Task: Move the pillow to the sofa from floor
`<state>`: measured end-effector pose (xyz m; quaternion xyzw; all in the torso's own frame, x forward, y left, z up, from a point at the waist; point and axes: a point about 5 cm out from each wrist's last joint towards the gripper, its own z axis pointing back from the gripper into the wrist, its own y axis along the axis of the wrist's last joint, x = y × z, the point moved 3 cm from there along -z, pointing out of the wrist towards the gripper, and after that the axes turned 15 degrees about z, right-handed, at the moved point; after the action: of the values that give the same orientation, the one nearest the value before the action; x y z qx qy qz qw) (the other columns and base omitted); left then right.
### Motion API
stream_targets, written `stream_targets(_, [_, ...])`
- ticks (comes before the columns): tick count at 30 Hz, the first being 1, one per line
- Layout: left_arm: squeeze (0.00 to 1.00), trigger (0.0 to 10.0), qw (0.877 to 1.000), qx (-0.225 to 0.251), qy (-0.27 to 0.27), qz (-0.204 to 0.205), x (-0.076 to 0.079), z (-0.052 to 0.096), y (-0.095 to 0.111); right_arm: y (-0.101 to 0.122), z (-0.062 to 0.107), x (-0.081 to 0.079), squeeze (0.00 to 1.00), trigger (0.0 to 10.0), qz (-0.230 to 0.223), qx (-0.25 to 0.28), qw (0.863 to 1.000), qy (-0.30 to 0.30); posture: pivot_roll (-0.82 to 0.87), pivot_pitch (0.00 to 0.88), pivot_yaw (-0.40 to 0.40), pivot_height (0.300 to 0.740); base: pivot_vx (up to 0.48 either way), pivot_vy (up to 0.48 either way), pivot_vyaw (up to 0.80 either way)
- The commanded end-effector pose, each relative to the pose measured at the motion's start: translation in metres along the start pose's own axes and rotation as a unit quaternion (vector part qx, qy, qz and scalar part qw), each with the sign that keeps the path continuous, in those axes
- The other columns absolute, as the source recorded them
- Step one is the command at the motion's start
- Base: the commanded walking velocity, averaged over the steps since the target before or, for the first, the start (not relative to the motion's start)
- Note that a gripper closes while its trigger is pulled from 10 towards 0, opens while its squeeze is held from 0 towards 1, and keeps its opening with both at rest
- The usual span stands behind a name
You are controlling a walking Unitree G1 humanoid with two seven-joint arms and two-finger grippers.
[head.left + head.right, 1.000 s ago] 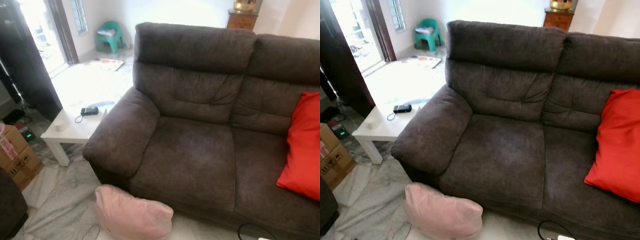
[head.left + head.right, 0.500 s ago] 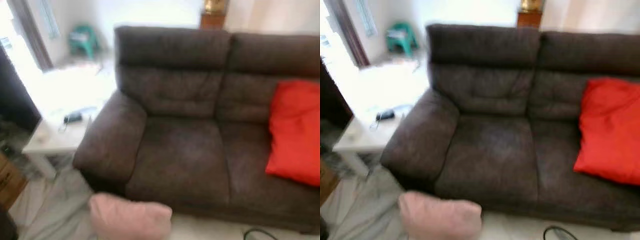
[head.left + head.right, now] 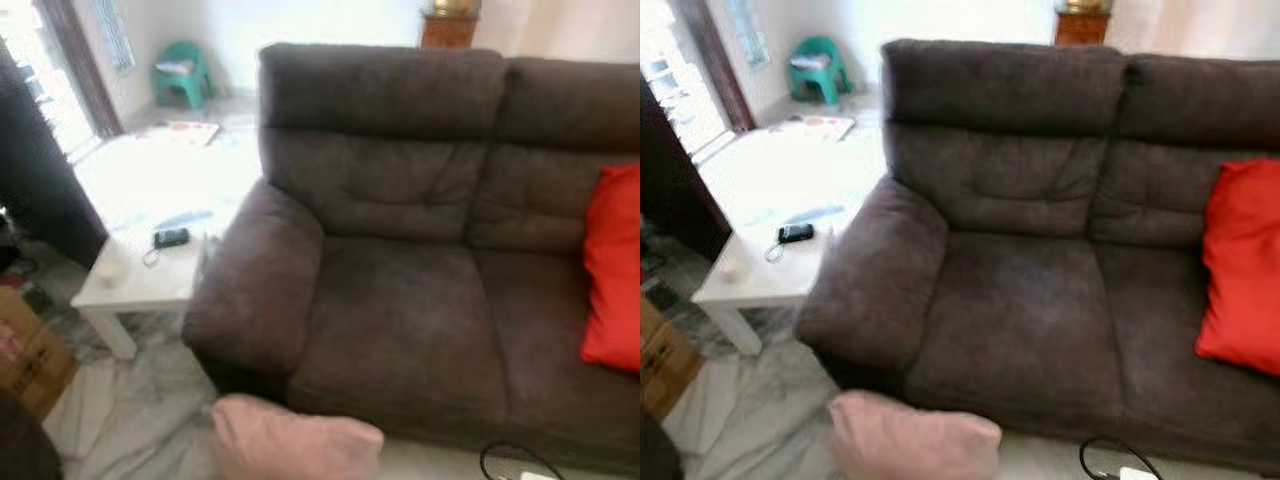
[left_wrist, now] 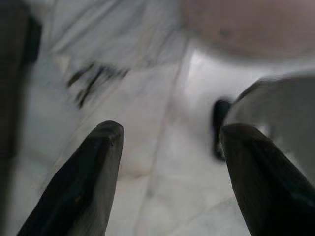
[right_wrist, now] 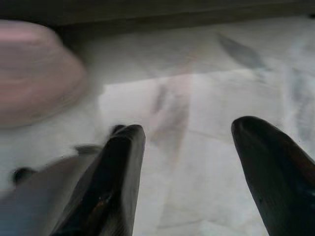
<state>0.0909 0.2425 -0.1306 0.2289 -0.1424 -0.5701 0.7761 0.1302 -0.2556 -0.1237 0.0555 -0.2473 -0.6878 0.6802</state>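
Both grippers, left (image 4: 170,162) and right (image 5: 189,162), spread empty over marble floor (image 3: 130,400): approach step, needing descent onto pink pillow (image 3: 295,440) below brown sofa (image 3: 400,320).

A pink pillow (image 3: 912,440) lies on the marble floor (image 3: 750,415) against the front of the brown sofa (image 3: 1040,270) — a red cushion (image 3: 1245,270) on its seat, a white table (image 3: 745,270) beside its arm.
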Motion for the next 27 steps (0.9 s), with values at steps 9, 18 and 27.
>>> stream_targets(9, [0.0,10.0,1.0,-0.003,-0.003,0.001,0.0052,-0.001,0.0001,-0.0032,0.0005,0.0085,0.0,10.0,0.0,-0.003,1.0,-0.01,0.04,0.008,0.006,0.74,0.0,0.297,0.0])
stream_targets(18, [0.0,10.0,1.0,0.0,-0.004,0.0,0.0056,-0.0012,0.0011,-0.0019,0.0003,0.0074,0.0,10.0,-0.001,-0.002,1.0,-0.009,0.04,0.01,0.008,0.74,0.0,0.299,0.0])
stream_targets(27, [0.0,10.0,1.0,0.013,-0.005,-0.007,0.0075,-0.002,0.0059,-0.0021,0.0002,0.0045,0.0,10.0,0.002,-0.004,1.0,-0.004,0.05,0.016,0.007,0.74,0.0,0.0,-0.62])
